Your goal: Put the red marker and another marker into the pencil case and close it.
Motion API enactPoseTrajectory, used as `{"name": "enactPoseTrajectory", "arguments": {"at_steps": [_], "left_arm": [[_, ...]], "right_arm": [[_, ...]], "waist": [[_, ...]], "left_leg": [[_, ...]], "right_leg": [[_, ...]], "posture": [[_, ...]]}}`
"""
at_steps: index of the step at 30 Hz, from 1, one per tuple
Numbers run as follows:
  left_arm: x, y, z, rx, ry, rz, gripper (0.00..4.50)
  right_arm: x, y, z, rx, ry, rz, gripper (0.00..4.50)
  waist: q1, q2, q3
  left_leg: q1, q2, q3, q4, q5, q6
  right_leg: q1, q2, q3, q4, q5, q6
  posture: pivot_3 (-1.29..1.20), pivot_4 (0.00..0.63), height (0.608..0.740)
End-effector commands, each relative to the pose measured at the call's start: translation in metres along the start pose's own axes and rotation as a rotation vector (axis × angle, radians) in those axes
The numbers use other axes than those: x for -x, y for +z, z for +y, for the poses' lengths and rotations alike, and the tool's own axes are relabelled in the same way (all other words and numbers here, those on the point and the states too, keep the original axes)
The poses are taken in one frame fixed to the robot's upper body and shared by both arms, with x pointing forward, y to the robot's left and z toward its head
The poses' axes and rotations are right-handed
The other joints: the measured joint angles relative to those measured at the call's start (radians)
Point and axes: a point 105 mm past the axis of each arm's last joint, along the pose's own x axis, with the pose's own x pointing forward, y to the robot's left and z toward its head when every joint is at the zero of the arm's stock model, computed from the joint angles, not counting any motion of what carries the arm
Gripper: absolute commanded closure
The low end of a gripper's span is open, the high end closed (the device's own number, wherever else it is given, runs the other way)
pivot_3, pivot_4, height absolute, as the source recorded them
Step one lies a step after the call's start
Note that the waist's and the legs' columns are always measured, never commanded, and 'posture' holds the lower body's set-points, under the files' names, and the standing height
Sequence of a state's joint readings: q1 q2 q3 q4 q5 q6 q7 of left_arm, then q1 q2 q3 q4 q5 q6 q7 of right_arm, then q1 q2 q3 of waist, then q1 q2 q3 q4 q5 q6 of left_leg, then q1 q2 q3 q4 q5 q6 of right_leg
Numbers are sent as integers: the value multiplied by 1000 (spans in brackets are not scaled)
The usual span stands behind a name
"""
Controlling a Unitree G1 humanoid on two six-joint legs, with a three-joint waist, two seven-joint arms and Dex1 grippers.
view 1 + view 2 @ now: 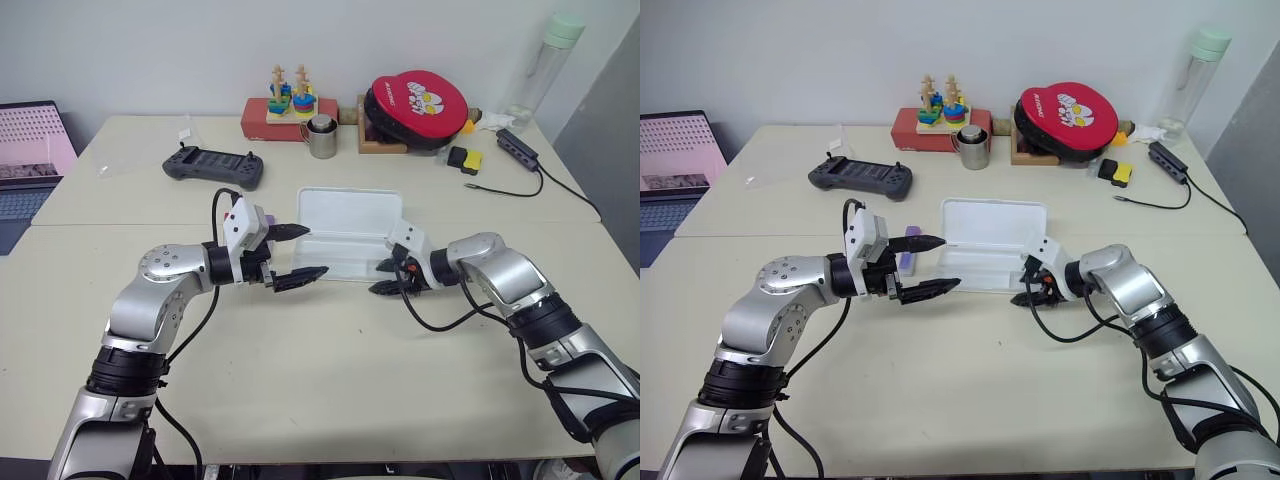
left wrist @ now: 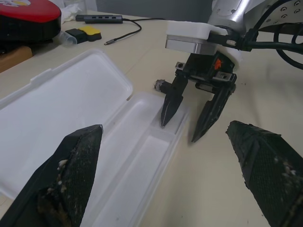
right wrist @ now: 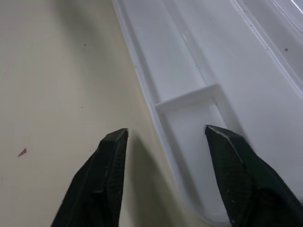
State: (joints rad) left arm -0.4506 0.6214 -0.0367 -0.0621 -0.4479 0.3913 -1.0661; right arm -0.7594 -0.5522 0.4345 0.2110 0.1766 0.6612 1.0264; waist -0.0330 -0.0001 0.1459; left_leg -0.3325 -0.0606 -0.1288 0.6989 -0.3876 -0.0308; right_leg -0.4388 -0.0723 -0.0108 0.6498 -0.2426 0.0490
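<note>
Item: pencil case (image 1: 345, 232). Flat white plastic box, rounded corners, lid laid open and back; it sat at mid-counter (image 1: 330, 380) between the two arms. The tray was divided into compartments, and those in sight held nothing.

Left claw (image 1: 296, 252): fingers spread wide, empty, held level just beside the case's left end. A lavender marker (image 1: 908, 259) lay on the counter behind it, by that end of the case.

Right claw (image 2: 188, 122): fingers parted, gripping nothing, straddling the front wall at the case's right end, one tip inside the tray and one outside.

Red marker: not located.

Step judged: loading not begun, case open and ready. Next move probably calls for the right claw to close on the case's front wall and pull the case toward the front.
</note>
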Motion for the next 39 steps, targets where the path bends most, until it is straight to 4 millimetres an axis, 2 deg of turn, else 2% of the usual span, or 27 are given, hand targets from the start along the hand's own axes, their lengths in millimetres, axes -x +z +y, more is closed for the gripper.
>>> {"name": "enactPoseTrajectory", "arguments": {"at_steps": [1, 8, 9, 13, 15, 18, 22, 28, 33, 36, 39], "left_arm": [[0, 7, -2, -27, -12, -20, 0], [4, 5, 0, -6, 15, -22, 0], [5, 5, 0, -2, 22, -22, 0], [18, 6, 3, 35, 87, -34, 0], [30, 5, 5, 60, 136, -31, 0], [49, 4, 5, 103, 203, -30, 0], [65, 2, -3, 140, 224, -1, 0], [67, 1, -13, 154, 198, 32, 0], [65, 5, -9, 149, 194, 33, 0], [64, 7, -7, 153, 198, 21, 0], [65, 17, 6, 187, 263, -51, 0]], "right_arm": [[3, 11, 0, 54, 4, -21, 2788], [5, 19, 2, 118, -8, -55, 4408], [6, 19, 3, 126, -3, -58, 4473], [14, 27, 15, 170, 42, -107, 4473], [20, 29, 28, 223, 84, -131, 4473], [29, 23, 52, 291, 180, -128, 4473], [30, 9, 68, 317, 227, -87, 4473], [21, -7, 80, 331, 255, -47, 4473], [16, -7, 80, 323, 241, -47, 4473], [17, -6, 82, 323, 242, -57, 3975], [24, 0, 85, 307, 255, -92, 3139]], "waist": [[0, 0, 0], [-1, 0, 0], [-1, 0, 0], [-1, 0, 0], [-1, 0, 0], [0, 0, 0], [2, 0, 0], [4, 0, 0], [4, 0, 0], [4, 0, 0], [5, 0, 0]], "left_leg": [[0, 0, 0, 0, 0, 0], [0, 0, 0, 0, 0, 0], [0, 0, 0, 0, 0, 0], [0, 0, 0, 0, 0, 0], [0, 0, 0, 0, 0, 0], [-1, 0, 0, 0, 0, 0], [-1, 0, -1, 0, 0, 0], [0, 1, -1, 0, 0, 0], [0, 1, -1, 0, 0, 0], [0, 0, -1, 0, 0, 0], [0, 0, -1, 0, 0, 0]], "right_leg": [[0, 0, 0, 0, 0, 0], [0, 0, 0, 0, 0, 0], [0, 0, 0, 0, 0, 0], [0, 0, 0, 0, 0, 0], [-1, 0, 0, 0, 0, 0], [-1, 0, 0, 0, 0, 0], [0, 0, 0, 0, 0, 0], [1, 0, 0, 0, 0, 0], [1, 0, 0, 0, 0, 0], [1, 0, 0, 0, 0, 0], [1, 0, 0, 0, 0, 0]], "posture": [[0, 150, 740], [0, 150, 740], [0, 150, 740], [0, 150, 740], [0, 150, 740], [0, 150, 740], [0, 150, 740], [0, 150, 740], [0, 150, 740], [0, 150, 740], [0, 150, 740]]}}
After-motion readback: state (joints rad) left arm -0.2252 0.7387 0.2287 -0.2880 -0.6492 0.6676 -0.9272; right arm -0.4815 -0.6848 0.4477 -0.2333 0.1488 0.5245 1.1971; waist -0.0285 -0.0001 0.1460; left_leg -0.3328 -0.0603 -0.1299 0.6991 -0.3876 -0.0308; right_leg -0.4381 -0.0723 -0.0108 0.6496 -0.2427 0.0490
